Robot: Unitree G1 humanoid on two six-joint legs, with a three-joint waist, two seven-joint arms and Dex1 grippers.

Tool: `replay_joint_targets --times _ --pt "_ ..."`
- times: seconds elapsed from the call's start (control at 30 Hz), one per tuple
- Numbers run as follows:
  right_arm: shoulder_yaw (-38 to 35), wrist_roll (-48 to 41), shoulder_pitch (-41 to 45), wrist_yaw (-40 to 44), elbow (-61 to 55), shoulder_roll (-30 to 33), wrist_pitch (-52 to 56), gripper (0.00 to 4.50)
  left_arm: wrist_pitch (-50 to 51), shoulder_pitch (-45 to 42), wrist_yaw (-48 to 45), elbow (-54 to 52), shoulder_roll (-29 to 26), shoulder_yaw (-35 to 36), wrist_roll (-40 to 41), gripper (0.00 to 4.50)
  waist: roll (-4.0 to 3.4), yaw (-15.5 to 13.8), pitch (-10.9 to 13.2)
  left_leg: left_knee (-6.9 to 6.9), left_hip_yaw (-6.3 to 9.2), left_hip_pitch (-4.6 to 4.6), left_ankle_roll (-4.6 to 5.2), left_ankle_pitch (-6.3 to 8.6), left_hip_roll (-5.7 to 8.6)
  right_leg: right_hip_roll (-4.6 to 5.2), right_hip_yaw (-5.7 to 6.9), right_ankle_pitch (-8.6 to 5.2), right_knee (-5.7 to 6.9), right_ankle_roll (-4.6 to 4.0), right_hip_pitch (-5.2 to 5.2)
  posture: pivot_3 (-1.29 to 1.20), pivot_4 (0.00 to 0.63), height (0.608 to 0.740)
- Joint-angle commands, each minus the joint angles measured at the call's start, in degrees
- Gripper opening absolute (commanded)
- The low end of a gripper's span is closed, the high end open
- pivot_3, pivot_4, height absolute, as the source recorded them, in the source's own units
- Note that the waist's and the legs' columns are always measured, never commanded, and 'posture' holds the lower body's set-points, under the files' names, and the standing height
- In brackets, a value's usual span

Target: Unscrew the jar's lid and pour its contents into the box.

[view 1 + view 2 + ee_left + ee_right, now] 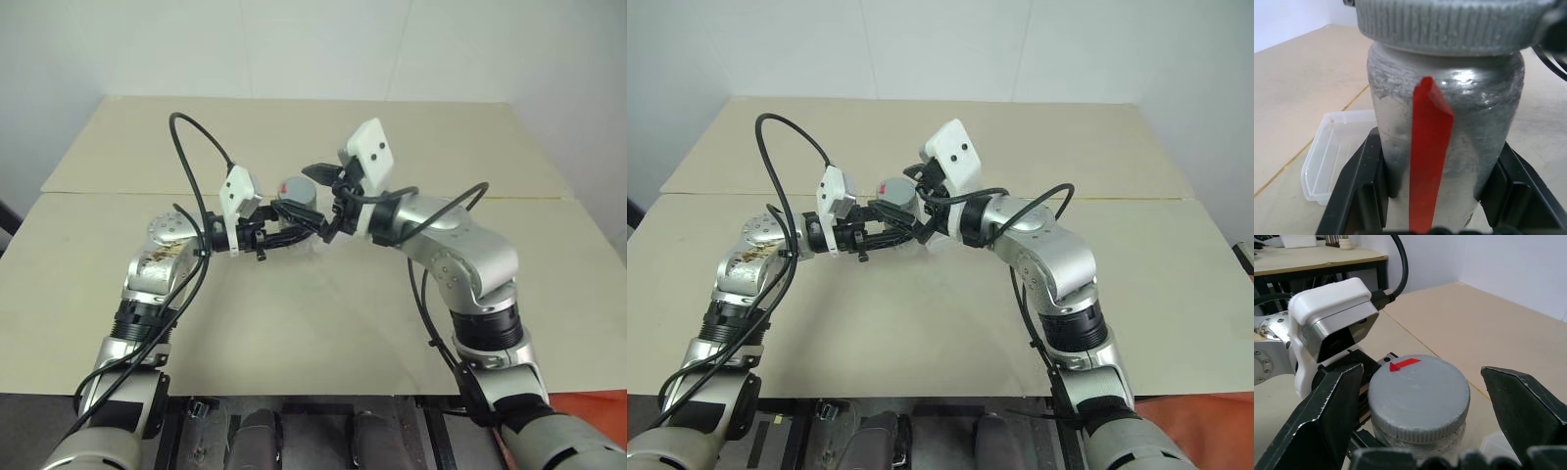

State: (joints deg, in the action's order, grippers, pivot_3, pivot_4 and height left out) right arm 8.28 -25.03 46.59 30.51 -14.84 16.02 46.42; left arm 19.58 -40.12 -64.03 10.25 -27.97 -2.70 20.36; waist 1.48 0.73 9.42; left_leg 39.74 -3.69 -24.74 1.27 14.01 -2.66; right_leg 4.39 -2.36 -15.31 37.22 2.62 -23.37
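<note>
While the left end effector [1430, 215] pinches the jar [1449, 127], the right end effector [1425, 396] straddles the lid [1419, 394], spread wide.

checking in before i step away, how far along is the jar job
Done: the left gripper is shut on the jar and holds it up above the table. In hand: the right gripper is open, its fingers either side of the lid, which is on the jar, not yet gripped. Left: unscrewing the lid and pouring into the box, which looks empty.
</note>
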Motion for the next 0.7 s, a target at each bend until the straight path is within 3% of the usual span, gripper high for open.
replay_joint_targets --times 0.03,0.17,0.2,0.43,0.7 --pt "-0.6 -0.1 1.5 0.8 -1.0 -0.3 -2.0 4.10 -0.9 -0.7 -0.4 -1.7 -0.5 0.5 0.6 2.03 0.00 0.0 0.0 0.00 0.00 0.00 0.00 0.00 0.00 0.00 0.00 0.00 0.00 0.00 0.00 0.00 0.150 0.740" --pt "-0.8 -0.1 1.5 1.3 -0.6 -0.4 -2.0 2.89 -0.9 -0.6 -0.6 -1.7 -0.6 0.6 0.7 2.03 0.00 0.0 0.0 0.00 0.01 0.00 0.00 0.00 0.00 0.00 0.00 0.00 0.01 0.00 0.00 0.00 0.150 0.740" --pt "-0.8 -0.1 1.6 1.5 -0.5 -0.4 -2.1 2.78 -1.0 -0.6 -0.7 -1.8 -0.6 0.5 0.7 2.03 0.00 0.0 0.0 0.00 0.01 0.00 0.00 0.00 0.00 0.00 0.00 0.00 0.01 0.00 0.00 0.00 0.150 0.740" --pt "-1.6 -1.5 1.8 5.4 1.0 0.3 -3.2 2.78 -1.2 -0.5 -3.5 -1.5 -1.4 0.4 1.6 2.03 0.00 0.0 0.0 0.00 -0.01 0.00 0.00 0.00 0.00 0.00 0.00 0.00 0.01 0.00 0.00 0.00 0.150 0.740" --pt "-0.2 -6.4 2.6 25.4 5.1 6.2 -7.9 2.78 -4.6 -0.2 -16.2 0.2 -3.3 0.8 5.0 2.03 0.00 0.0 0.0 0.00 -0.04 0.00 0.01 0.01 0.00 -0.01 0.01 0.00 -0.04 0.00 0.01 0.00 0.150 0.740"
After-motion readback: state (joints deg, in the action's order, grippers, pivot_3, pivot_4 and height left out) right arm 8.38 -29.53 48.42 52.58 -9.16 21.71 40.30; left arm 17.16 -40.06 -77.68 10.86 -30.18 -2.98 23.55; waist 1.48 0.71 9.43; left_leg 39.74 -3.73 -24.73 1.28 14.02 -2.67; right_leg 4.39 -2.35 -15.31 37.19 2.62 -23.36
